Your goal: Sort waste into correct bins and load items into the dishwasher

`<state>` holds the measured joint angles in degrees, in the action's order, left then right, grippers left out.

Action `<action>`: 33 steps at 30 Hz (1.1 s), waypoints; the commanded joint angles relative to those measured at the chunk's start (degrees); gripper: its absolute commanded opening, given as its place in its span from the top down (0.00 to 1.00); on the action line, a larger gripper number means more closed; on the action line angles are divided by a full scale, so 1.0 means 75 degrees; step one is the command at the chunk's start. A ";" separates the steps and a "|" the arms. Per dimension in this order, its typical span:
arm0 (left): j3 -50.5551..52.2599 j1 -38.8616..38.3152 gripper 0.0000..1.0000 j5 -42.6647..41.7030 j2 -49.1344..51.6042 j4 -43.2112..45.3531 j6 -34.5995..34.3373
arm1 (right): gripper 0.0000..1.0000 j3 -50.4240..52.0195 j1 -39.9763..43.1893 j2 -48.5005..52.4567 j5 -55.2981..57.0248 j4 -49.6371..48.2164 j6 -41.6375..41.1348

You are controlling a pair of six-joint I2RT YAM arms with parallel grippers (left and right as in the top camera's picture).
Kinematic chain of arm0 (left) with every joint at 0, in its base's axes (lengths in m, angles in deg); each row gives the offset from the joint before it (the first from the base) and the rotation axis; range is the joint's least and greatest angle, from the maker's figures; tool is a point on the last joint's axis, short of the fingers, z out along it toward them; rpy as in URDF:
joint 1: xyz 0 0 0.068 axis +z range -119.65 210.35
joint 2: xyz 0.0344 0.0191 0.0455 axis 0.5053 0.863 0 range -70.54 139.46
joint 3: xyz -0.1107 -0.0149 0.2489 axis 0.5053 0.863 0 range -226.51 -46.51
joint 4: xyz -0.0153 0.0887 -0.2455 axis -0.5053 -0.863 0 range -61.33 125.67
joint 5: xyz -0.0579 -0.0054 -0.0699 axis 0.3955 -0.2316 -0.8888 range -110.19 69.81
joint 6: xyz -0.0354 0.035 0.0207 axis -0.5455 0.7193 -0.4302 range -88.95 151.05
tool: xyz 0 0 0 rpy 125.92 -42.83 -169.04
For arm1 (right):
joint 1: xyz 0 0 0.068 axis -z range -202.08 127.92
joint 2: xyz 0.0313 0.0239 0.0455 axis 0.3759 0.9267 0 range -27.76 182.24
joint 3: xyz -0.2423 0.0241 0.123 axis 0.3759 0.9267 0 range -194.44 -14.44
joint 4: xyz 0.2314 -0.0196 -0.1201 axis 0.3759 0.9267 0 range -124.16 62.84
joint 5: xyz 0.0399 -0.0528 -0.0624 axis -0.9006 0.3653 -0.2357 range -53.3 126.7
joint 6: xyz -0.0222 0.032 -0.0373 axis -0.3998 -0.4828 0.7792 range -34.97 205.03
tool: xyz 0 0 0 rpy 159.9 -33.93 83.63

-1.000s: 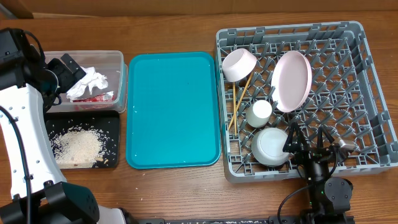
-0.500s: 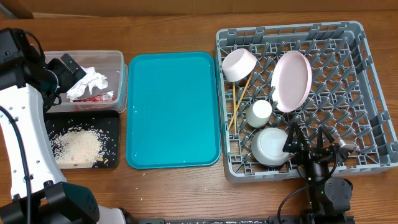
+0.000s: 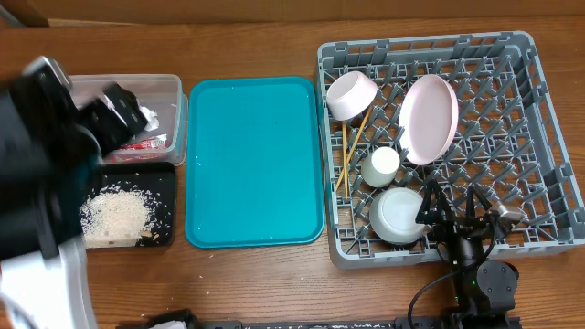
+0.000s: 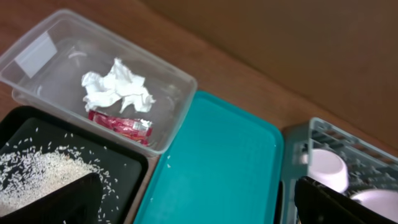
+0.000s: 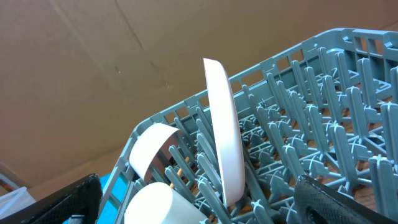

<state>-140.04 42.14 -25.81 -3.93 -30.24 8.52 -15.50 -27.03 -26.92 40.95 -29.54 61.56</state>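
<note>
Left arm [image 3: 46, 155] lurched, blurred over clear tub [image 4: 59, 65]; left gripper [image 4: 199, 208] and right gripper [image 3: 452, 208] spread, empty. Lift away high, clearing tub rim.

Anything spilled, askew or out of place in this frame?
Nothing stands out. The napkin and red wrapper sit in the clear tub, the rice lies within the black tray, and the pink plate stands upright in the grey dish rack.

Wooden table [image 3: 274, 283] (grain visible), brown cardboard backdrop [image 5: 93, 62] behind
</note>
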 commanded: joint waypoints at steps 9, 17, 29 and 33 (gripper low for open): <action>0.4328 -0.0729 0.00 0.1003 -0.4173 0.0667 0.0052 | 0.00 0.0082 0.0015 -0.0090 -0.0047 -0.0029 0.0079; 0.8309 -0.0729 0.00 0.0836 -0.7029 0.4814 0.0026 | 0.00 0.0082 0.0015 -0.0090 -0.0047 -0.0029 0.0079; 1.1401 -0.0965 0.00 0.0647 -0.8854 0.8501 0.0035 | 0.00 0.0082 0.0015 -0.0090 -0.0044 -0.0029 0.0079; 1.1925 -0.1154 0.00 0.0901 -0.8856 0.8816 0.0038 | 0.00 0.0082 0.0015 -0.0090 -0.0047 -0.0029 0.0079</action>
<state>-53.38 34.42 -20.96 -69.57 34.88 8.68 -15.50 -27.03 -26.92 40.97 -29.50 61.74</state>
